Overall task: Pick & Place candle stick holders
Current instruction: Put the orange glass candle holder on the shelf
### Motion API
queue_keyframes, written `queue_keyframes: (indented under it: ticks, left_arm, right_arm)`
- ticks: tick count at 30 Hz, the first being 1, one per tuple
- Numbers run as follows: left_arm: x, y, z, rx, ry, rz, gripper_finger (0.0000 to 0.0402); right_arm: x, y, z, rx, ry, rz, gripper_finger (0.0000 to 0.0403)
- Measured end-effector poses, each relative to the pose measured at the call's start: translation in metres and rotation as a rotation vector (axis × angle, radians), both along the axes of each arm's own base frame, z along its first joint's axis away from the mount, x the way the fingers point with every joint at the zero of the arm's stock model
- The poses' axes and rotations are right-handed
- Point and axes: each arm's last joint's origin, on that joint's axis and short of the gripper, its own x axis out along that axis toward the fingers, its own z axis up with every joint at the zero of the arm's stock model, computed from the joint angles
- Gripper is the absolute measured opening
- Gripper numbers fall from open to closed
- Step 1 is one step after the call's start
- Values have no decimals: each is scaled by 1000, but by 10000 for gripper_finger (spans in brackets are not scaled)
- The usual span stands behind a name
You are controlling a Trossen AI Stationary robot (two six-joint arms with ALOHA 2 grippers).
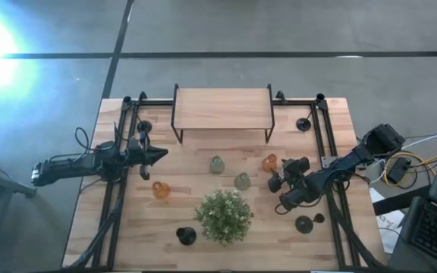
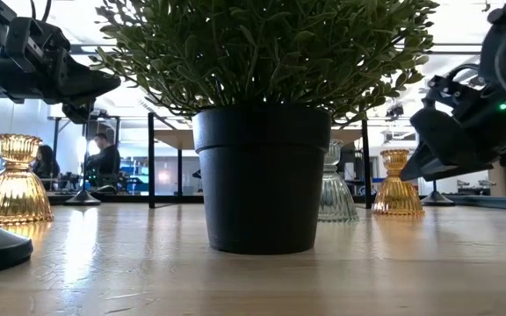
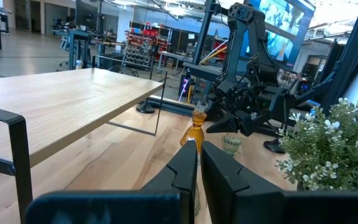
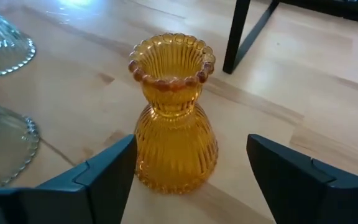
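Black stands sit upright on their round bases: one at the far left [image 1: 144, 126], one at the far right [image 1: 303, 124], one near the front [image 1: 186, 236]. My left gripper is near the far-left one. My right gripper [image 4: 191, 143] is open at the table's right, slanting down, its fingers on either side of an orange glass candle stick holder that stands on its base on the table [image 1: 270, 162]. My left gripper [image 3: 199, 155] is shut on nothing and hangs level above the table's left side [image 1: 161, 155]. My right gripper has one finger [image 4: 107, 171] close against the orange holder's lower wall [image 4: 143, 155]; whether it touches I cannot tell. The other finger [image 4: 303, 180] stands clear of the holder. The holder is upright on the table.
A potted plant [image 1: 223, 216] stands front centre. A second orange candle stick holder and grey-green ones [image 1: 217, 164] [image 1: 242, 181] [image 1: 303, 224] are spread over the middle. A wooden shelf on black legs [image 1: 222, 110] stands at the far edge. Black frame rails [image 1: 332, 152] run along both sides.
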Motion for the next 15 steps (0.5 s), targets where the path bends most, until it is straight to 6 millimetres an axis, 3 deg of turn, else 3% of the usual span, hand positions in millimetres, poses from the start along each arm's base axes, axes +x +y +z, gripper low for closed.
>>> queue_keyframes:
  ticks: [15]
  left_arm:
    - [0,0,0,0,0,0,25]
  right_arm:
    - [22,-11,-6,-18,-4,6,268]
